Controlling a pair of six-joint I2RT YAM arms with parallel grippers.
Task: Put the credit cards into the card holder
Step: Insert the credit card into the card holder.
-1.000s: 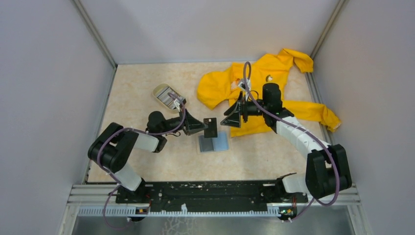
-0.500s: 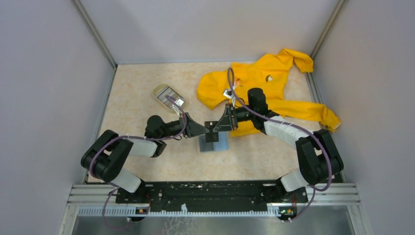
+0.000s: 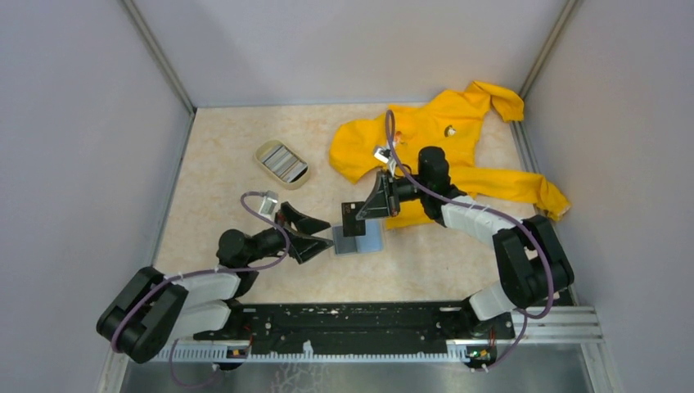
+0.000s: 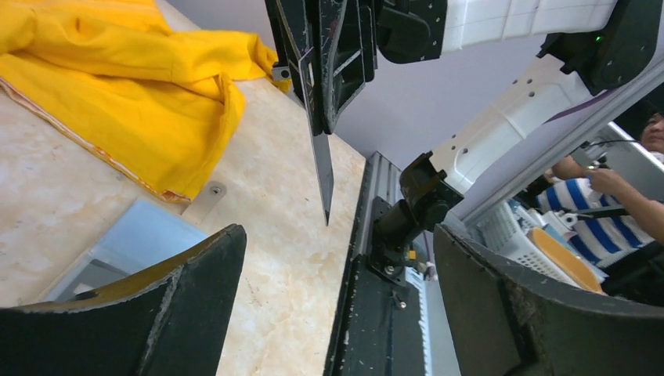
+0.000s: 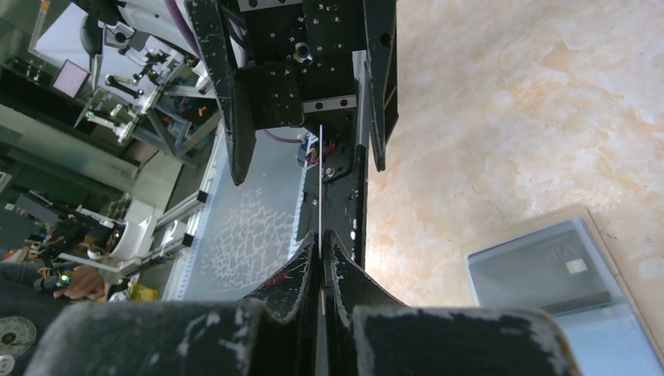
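A dark grey credit card point(image 3: 352, 219) is held level above the table, with my right gripper point(image 3: 366, 210) shut on its right edge. In the right wrist view this card point(image 5: 320, 180) is a thin line between the closed fingers point(image 5: 321, 239). My left gripper point(image 3: 309, 235) stands open just left of it, holding nothing. In the left wrist view the card point(image 4: 322, 168) is ahead of the open gripper point(image 4: 337, 235). A light blue card holder point(image 3: 372, 237) lies open below, with a grey card point(image 5: 540, 270) in it. A beige oval box of cards lies far left.
A yellow garment point(image 3: 442, 143) is spread over the far right of the table, under the right arm. Grey walls close in both sides and the back. A black rail point(image 3: 352, 319) runs along the near edge.
The right gripper came in and shut on the dark card. The left gripper let go of it, opened wide, and drew back toward the near left.
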